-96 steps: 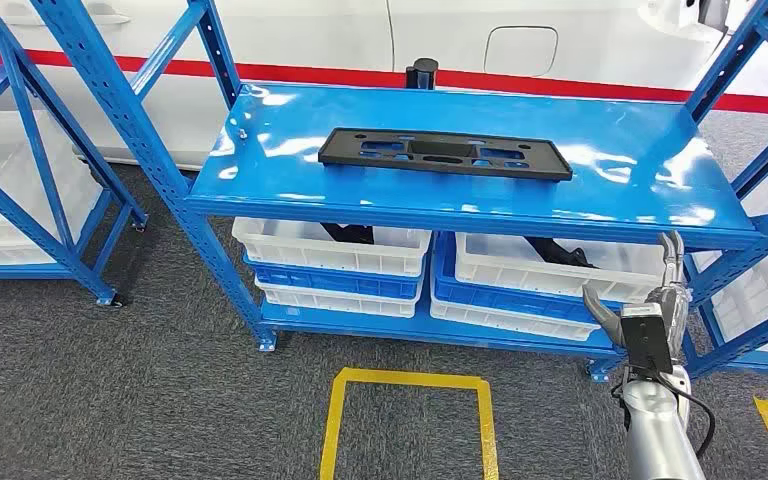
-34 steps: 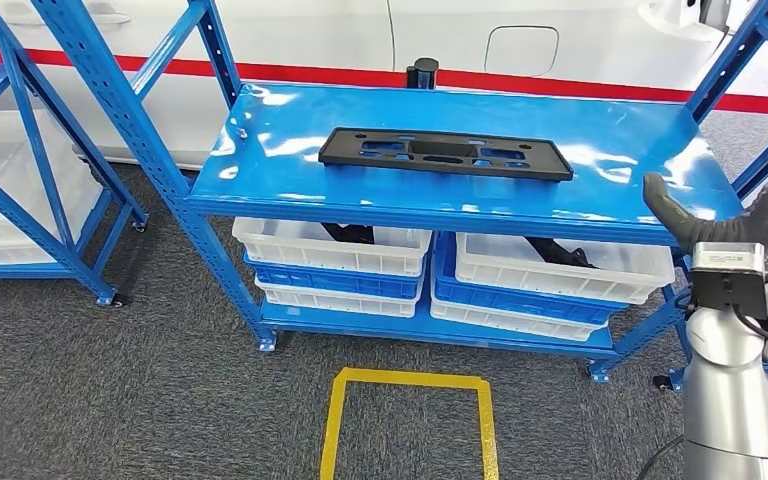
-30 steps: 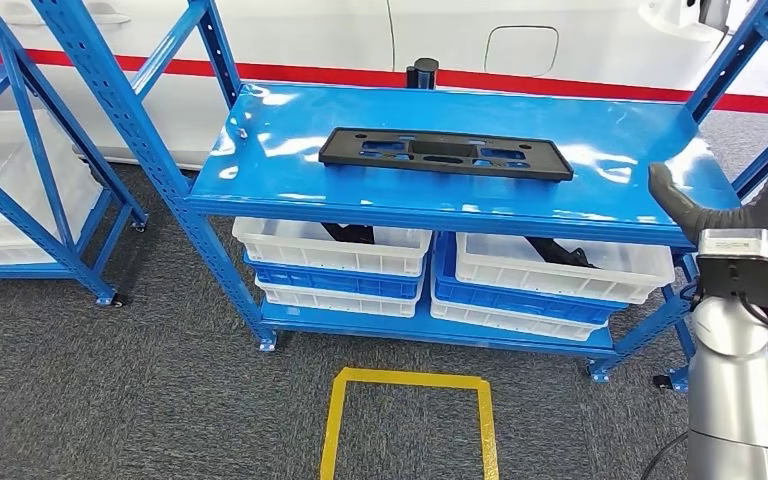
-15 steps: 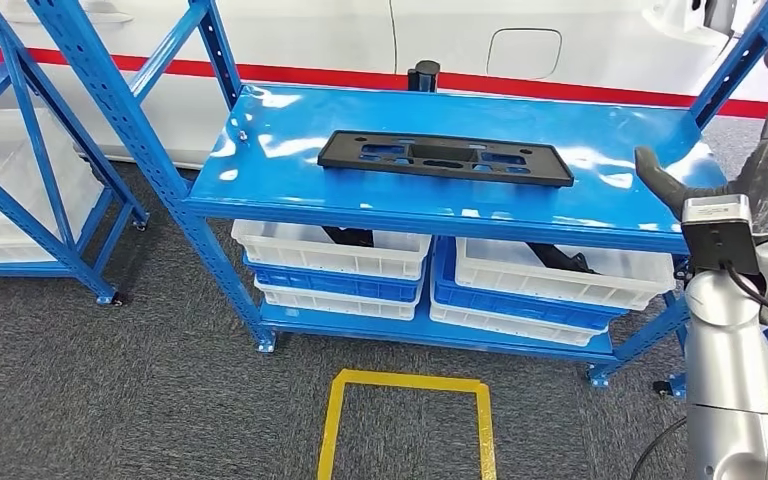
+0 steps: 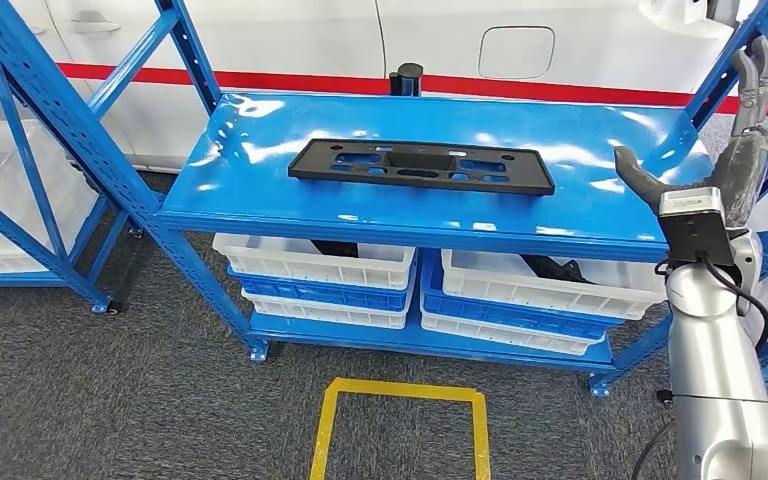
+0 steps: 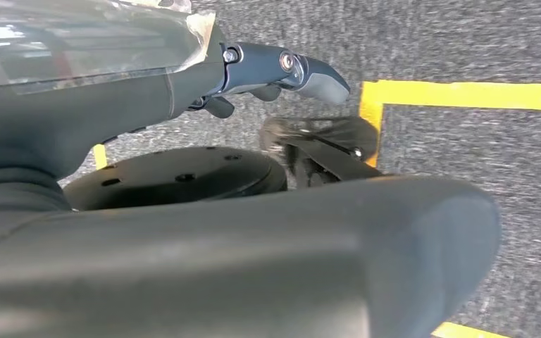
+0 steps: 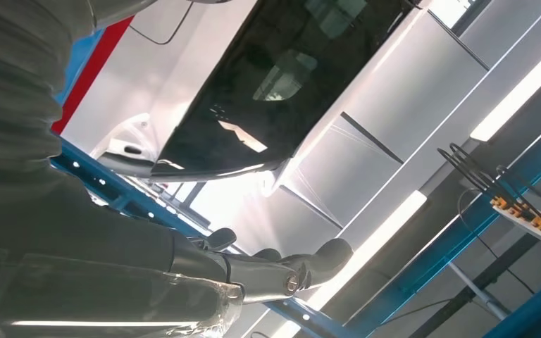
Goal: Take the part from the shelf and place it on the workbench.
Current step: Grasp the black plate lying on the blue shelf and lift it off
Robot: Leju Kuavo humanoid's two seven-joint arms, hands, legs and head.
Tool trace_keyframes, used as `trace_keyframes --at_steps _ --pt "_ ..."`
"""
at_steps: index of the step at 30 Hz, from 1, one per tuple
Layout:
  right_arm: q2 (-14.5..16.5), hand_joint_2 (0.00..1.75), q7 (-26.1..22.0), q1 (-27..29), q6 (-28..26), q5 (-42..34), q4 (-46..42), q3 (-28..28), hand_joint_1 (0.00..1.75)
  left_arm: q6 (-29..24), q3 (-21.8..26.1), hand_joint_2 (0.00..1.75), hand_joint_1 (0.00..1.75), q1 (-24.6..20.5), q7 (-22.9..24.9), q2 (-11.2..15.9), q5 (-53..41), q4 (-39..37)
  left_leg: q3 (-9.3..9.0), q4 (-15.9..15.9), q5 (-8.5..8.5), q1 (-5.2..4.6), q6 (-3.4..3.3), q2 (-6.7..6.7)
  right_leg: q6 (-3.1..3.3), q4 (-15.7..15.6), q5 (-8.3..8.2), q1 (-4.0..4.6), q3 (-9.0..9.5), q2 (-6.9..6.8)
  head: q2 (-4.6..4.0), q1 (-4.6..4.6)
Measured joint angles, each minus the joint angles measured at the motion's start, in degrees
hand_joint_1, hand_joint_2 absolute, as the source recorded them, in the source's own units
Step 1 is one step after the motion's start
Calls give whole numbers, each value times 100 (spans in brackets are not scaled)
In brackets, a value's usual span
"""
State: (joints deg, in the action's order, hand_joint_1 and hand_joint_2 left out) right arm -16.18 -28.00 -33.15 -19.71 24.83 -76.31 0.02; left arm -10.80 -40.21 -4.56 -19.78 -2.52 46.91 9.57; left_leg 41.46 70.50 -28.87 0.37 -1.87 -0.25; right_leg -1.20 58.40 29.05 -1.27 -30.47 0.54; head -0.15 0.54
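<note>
The part (image 5: 420,165) is a long flat black plate with cut-outs, lying flat on the top board of the blue shelf (image 5: 600,205), near its middle. My right hand (image 5: 722,160) is raised at the shelf's right end, well to the right of the part and apart from it. Its fingers (image 5: 750,85) point up, the thumb sticks out toward the part, and it holds nothing. In the right wrist view the same fingers (image 7: 282,271) point toward the ceiling. My left hand (image 6: 282,67) hangs over the grey floor with fingers stretched out and nothing in it.
White bins (image 5: 315,260) and blue bins (image 5: 505,305) fill the shelf's lower levels. Blue uprights (image 5: 60,110) and another rack stand at the left, a rack post (image 5: 735,55) at the right. A white car body (image 5: 440,35) is behind. A yellow tape square (image 5: 400,395) marks the carpet.
My right hand rose from below the shelf board to above its right end and came a little closer to the part. The camera shifted slightly; the part lies where it was.
</note>
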Motion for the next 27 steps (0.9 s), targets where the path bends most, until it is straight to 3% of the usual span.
trace_keyframes --at_steps 1,3,5,8,10,13,14,15,17,18,19,20,21,23,25,27 --pt "2 175 0 2 -5 -1 9 1 0 2 0 0 0 0 0 4 -4 0 -125 -424 292 -49 -81 0 0 -8 39 5 54 0 0 1" --pt "4 175 -3 15 -25 -5 23 2 0 8 0 0 0 -2 3 28 -15 -5 -362 -1031 545 -132 -213 21 -25 -44 105 22 139 2 0 -7" --pt "1 175 -8 46 -54 -16 37 4 0 11 -1 0 0 -7 9 47 -28 -11 -468 -1236 504 -177 -267 40 -92 -93 115 30 200 -2 0 -7" --pt "-14 175 -32 90 -89 -24 42 13 0 11 -2 0 0 -4 22 47 -48 -11 -696 -1448 487 -163 -278 21 -215 -23 88 32 267 -29 -1 -2" --pt "-22 175 -45 86 -109 -20 43 22 0 12 -3 0 0 -12 26 49 -55 -13 -876 -1529 480 -139 -281 3 -223 389 215 32 47 -38 -1 -7" --pt "-22 175 -49 148 -129 -10 44 32 0 15 -4 0 0 -12 26 37 -57 -13 -991 -1544 383 -130 -287 -25 -224 1393 528 17 -685 -38 0 -9" --pt "-22 175 -48 176 -129 -7 44 37 0 16 -5 0 0 -4 27 32 -56 -13 -1039 -1544 338 -122 -272 -36 -252 1479 543 2 -839 -39 0 -10" --pt "-21 175 -48 192 -129 -4 44 44 0 17 -5 0 0 3 27 27 -56 -13 -1098 -1543 290 -111 -248 -46 -307 1352 447 -20 -886 -40 0 -10" --pt "-21 175 -48 204 -129 2 48 61 0 20 -5 0 0 9 29 27 -53 -14 -1215 -1536 178 -90 -179 -60 -470 616 -37 -84 -729 -54 0 -17" --pt "-20 175 -48 207 -129 3 53 68 0 20 -4 0 0 10 30 31 -51 -16 -1274 -1520 107 -86 -143 -62 -499 251 -250 -108 -625 -85 0 -26" --pt "-17 175 -45 213 -129 4 59 77 0 20 -4 0 0 8 31 36 -50 -19 -1307 -1515 36 -92 -101 -61 -481 0 -394 -108 -530 -113 0 -29" --pt "-15 175 -42 220 -129 5 65 85 0 20 -4 0 0 7 33 40 -49 -21 -1340 -1499 -17 -101 -61 -58 -414 -126 -470 -105 -475 -134 0 -32" --pt "-16 175 -40 219 -129 6 68 89 0 20 -4 0 0 6 34 41 -48 -22 -1379 -1476 -58 -103 -33 -49 -306 -129 -449 -92 -442 -141 0 -23" --pt "-20 175 -39 212 -129 6 65 93 0 19 -4 0 0 4 37 40 -48 -22 -1393 -1379 -98 -78 22 -27 -159 -129 -457 -109 -353 -100 0 -4" --pt "-16 175 -37 183 -129 17 58 93 0 22 -4 0 0 -4 32 38 -47 -22 -1167 -928 -236 -43 75 -10 -69 -130 -425 -119 -261 -80 0 11" --pt "5 175 -6 165 -134 68 55 99 0 36 -4 0 0 -7 9 36 -33 -22 -662 -150 -537 -21 132 -4 -17 -129 -383 -107 -212 -79 0 20"
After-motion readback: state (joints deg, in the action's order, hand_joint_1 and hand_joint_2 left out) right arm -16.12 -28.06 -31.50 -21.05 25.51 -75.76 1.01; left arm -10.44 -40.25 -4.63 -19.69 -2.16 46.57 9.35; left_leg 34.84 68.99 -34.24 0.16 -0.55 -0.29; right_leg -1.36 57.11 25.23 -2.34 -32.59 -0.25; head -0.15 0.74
